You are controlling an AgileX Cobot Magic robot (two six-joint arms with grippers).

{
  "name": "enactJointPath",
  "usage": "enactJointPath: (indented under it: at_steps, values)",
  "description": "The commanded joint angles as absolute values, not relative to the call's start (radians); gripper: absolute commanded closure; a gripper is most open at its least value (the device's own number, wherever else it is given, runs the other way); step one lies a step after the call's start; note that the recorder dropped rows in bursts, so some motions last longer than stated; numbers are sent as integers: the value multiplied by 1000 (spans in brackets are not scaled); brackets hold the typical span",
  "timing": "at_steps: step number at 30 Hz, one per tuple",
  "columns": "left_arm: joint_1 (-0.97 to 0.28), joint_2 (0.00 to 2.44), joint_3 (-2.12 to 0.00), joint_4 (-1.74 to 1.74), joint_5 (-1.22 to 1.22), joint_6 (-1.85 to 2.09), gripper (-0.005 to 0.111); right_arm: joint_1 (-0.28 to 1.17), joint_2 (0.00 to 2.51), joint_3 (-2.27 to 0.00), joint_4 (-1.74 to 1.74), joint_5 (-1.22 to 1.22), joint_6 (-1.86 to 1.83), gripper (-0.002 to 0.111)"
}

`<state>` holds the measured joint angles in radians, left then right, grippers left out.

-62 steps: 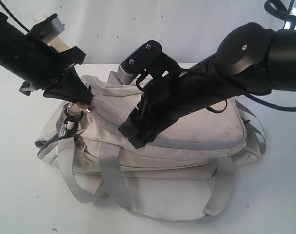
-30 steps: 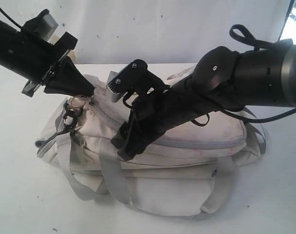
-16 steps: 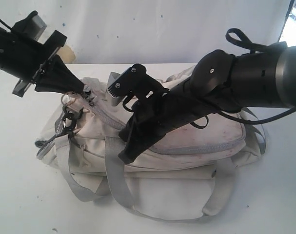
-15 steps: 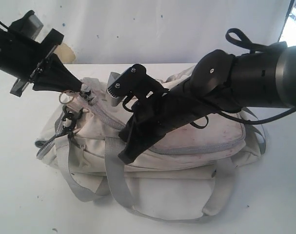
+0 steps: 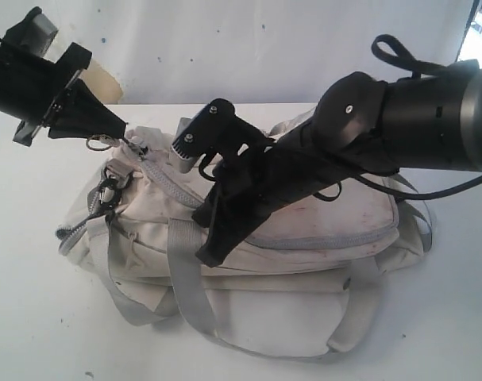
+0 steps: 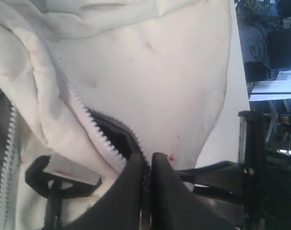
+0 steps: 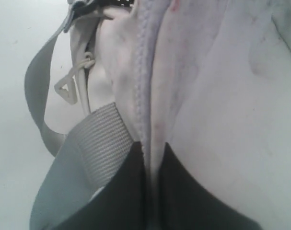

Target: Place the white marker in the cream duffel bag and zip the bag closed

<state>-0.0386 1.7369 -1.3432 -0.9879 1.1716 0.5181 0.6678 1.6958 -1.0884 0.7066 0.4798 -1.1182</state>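
The cream duffel bag (image 5: 336, 214) lies on its side on the white table. My left gripper (image 5: 121, 128) is at the bag's upper left end, shut on the zipper pull. In the left wrist view its jaws (image 6: 147, 157) are pressed together at the end of the grey zipper (image 6: 95, 129), where a short dark gap stays open. My right gripper (image 5: 211, 252) reaches across the bag's front and is shut on a fold of bag fabric along the zipper seam (image 7: 146, 96). The right wrist view shows that pinch (image 7: 154, 146). The white marker is hidden.
Grey webbing straps (image 5: 185, 270) loop down the bag's front onto the table (image 5: 34, 317). One strap (image 7: 95, 143) lies right beside my right jaws. A metal clasp (image 5: 106, 194) hangs at the bag's left end. A white wall stands behind.
My left gripper has moved up and to the left, drawing the zipper end with it. My right gripper has shut on the bag's fabric fold.
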Motion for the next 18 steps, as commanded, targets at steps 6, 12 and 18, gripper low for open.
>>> enactJointPath:
  at_steps: [6,12,18]
  values:
    - [-21,1727,-1352,-979,870,580,107,668,1636,-1072,515,634,-1110,108]
    - [-21,1727,-1352,-982,750,666,107,668,1636,-1061,514,632,-1068,108]
    - [-21,1728,-1352,-966,618,749,107,668,1636,-1057,489,628,-979,108]
